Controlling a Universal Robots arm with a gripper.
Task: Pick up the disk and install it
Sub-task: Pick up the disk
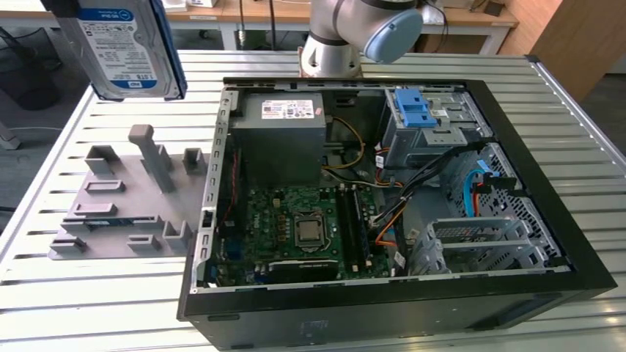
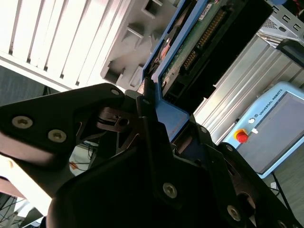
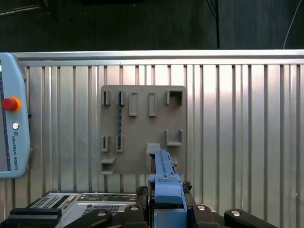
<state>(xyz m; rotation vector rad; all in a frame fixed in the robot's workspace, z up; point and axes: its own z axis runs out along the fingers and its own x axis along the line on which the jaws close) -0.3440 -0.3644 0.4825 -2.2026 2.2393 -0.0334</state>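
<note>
The fingers are clamped on the blue edge frame of the disk. It hangs upright in the air over the grey slotted holder on the slatted surface, towards the exterior view's left of the open computer case.

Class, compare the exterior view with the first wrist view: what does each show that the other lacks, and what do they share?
The exterior view adds the open inside of the computer case: motherboard, power supply and blue latch. The first wrist view adds the teach pendant with its red stop button, and the gripper shut on the disk. Both show the disk, the grey fixture and the slatted table.
</note>
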